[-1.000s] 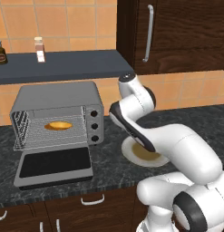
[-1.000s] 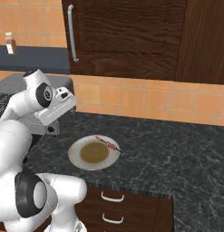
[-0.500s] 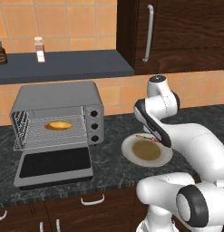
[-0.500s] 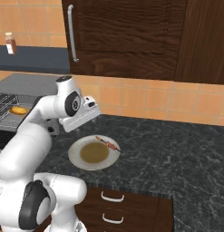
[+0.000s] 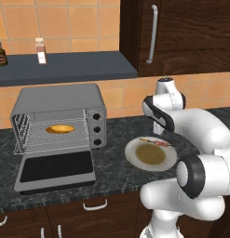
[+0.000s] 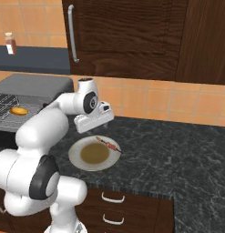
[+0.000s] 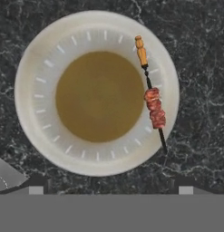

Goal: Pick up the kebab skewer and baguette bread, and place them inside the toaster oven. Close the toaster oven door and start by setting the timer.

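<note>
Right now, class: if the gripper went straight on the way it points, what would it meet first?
Probably the plate, near its brown centre; the kebab skewer lies off to one side along the rim.

One oven (image 5: pixel 58 116), centre left of the left base view, with one door (image 5: pixel 56 168) lying open and three knobs (image 5: pixel 96 128) in a column. One loaf (image 5: pixel 59 128) on the rack inside. One plate (image 7: pixel 36 81), middle of the hand view, bearing one skewer (image 7: pixel 151 96) along its right side. Two jars (image 5: pixel 0 52) (image 5: pixel 40 50) on one shelf (image 5: pixel 79 69), upper left of the left base view. One cabinet handle (image 5: pixel 152 34) at upper centre. Two drawer pulls (image 6: pixel 113 197) (image 6: pixel 114 220), bottom centre of the right base view.
</note>
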Robot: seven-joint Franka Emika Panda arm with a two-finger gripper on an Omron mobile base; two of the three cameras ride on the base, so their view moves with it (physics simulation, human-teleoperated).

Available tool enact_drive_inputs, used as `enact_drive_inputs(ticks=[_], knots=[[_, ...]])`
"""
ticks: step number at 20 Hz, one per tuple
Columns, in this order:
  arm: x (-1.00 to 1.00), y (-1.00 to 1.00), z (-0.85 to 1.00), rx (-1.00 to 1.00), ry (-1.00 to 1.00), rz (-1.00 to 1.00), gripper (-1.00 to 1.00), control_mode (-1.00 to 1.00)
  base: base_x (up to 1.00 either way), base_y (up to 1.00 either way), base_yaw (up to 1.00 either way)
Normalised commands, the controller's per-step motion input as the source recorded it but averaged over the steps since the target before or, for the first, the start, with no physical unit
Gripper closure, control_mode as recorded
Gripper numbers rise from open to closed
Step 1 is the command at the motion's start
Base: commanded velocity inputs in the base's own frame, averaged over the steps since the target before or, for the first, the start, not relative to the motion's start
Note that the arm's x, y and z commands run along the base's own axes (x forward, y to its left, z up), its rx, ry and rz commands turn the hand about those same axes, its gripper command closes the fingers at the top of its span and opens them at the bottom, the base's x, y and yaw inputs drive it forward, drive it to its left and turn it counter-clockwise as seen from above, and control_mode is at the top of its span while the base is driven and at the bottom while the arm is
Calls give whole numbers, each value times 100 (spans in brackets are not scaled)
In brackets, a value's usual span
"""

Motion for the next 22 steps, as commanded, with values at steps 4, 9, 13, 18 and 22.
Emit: enact_drive_inputs(ticks=[4,9,13,18,22], knots=[[15,-30,-47,0,-2,0,-100,-100,0,0,0],[10,-20,-36,0,-4,0,-100,-100,0,0,0],[16,-10,-28,0,0,0,-100,-100,0,0,0],[21,-1,-36,0,-4,0,-100,-100,0,0,0],[34,0,-34,0,-3,0,-100,-100,0,0,0]])
